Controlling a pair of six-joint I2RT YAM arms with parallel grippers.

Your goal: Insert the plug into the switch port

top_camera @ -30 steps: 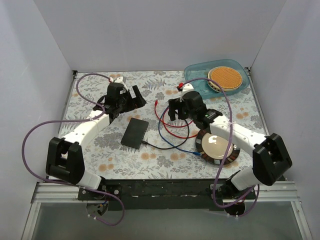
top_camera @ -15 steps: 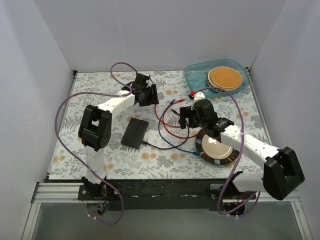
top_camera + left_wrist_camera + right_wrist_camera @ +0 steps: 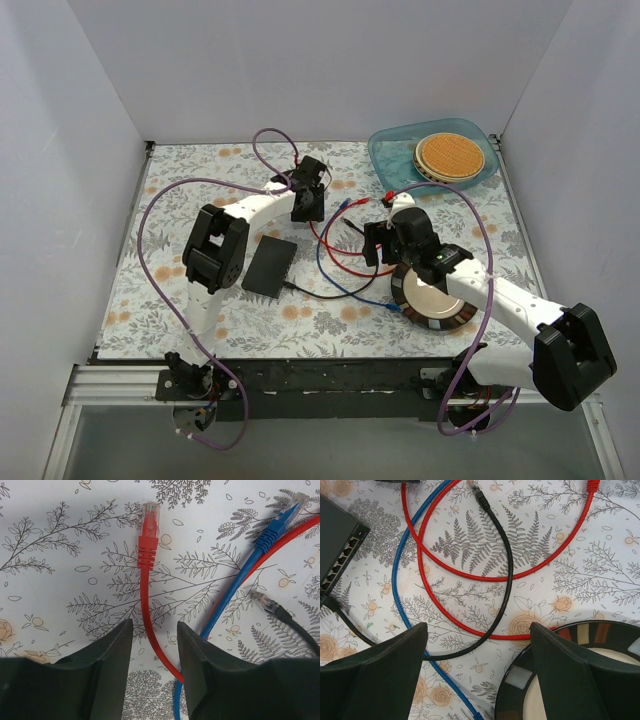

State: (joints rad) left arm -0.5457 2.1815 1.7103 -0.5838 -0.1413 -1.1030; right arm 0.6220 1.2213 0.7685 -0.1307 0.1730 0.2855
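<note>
Floral tablecloth (image 3: 330,320) between white walls, both arms out over it. The left arm (image 3: 250,205) reaches to the far middle. Its left gripper (image 3: 154,627) points down with fingers parted, straddling the red cable (image 3: 145,605) just behind the red plug (image 3: 150,522), with cloth showing on both sides and no pinch. The right gripper (image 3: 477,627) hangs spread wide over the cable loops, holding nothing, with the round dish (image 3: 435,322) by its right finger.

The black switch box (image 3: 270,265) lies flat, left of centre, apart from the red plug. Its switch ports (image 3: 342,555) line one edge, and the black cable (image 3: 507,570) runs to that edge. The blue tray (image 3: 385,150) sits far right. The blue plug (image 3: 295,505) and black plug (image 3: 262,600) lie loose beside the red cable.
</note>
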